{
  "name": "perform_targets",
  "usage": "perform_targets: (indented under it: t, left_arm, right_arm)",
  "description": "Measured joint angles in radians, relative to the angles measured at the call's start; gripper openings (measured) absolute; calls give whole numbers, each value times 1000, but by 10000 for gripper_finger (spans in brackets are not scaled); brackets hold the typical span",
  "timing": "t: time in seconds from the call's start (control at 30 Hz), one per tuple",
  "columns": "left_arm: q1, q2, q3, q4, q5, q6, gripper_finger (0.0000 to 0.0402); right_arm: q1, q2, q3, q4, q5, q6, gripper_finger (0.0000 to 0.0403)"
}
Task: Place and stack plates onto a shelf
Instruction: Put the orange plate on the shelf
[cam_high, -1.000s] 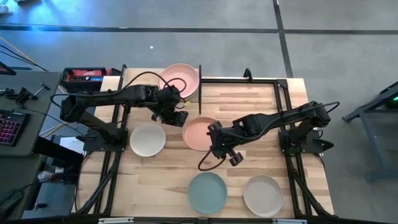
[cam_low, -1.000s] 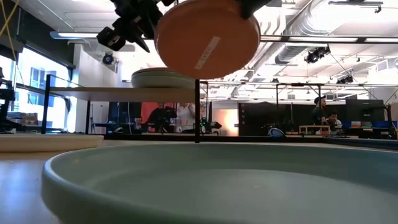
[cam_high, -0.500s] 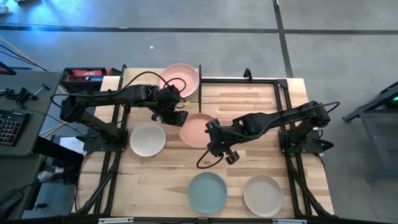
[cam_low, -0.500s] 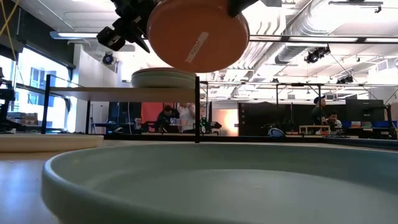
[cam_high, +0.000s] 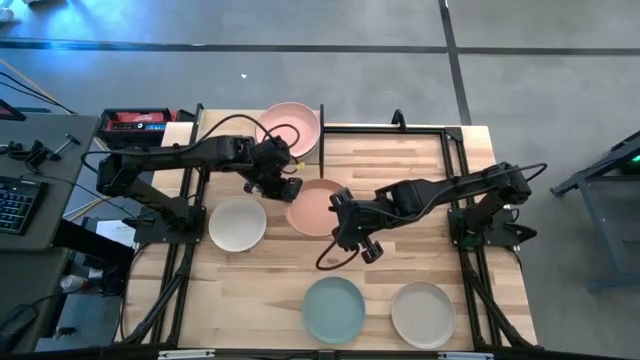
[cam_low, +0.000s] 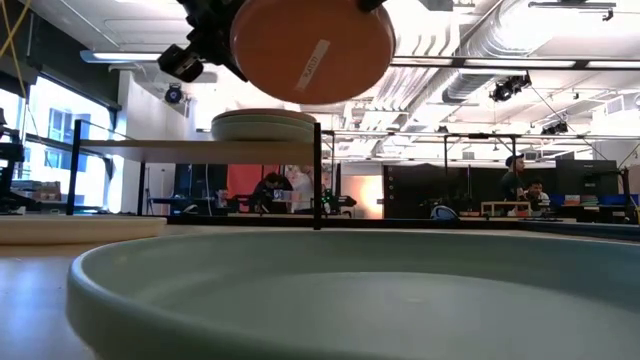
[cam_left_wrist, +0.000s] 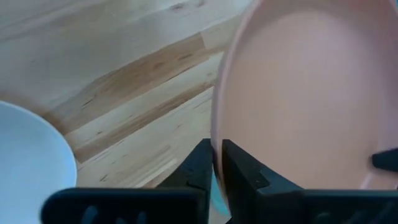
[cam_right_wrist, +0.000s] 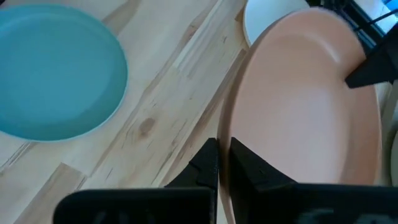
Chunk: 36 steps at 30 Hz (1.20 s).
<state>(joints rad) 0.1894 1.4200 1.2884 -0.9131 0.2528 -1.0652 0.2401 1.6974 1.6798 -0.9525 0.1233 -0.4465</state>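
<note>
A round, shallow, matte salmon plate (cam_high: 312, 207) hangs above the bench (cam_high: 260, 290), its rim pinched on opposite sides by left fingers (cam_left_wrist: 200, 167) and right fingers (cam_right_wrist: 208, 163).

The left gripper (cam_left_wrist: 217, 163) has its two dark fingers (cam_left_wrist: 239, 171) closed on the rim of a salmon plate (cam_left_wrist: 305, 99), which is held above the light wood tabletop (cam_left_wrist: 118, 81). A white plate (cam_left_wrist: 28, 158) lies on the tabletop beside it.
</note>
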Motion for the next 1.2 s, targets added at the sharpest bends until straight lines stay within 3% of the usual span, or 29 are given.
perform_targets:
  t: [0.37,0.83,1.2]
  left_arm:
    - [0,0,0,2,-30,-16,3]
    - [4,-6,0,-36,-72,16,1]
    - [62,-87,5,-174,-117,72,1]
  right_arm:
    - [9,-1,4,-7,45,-33,4]
    - [16,-15,2,-42,81,-14,132]
    - [15,-90,2,-112,139,134,147]
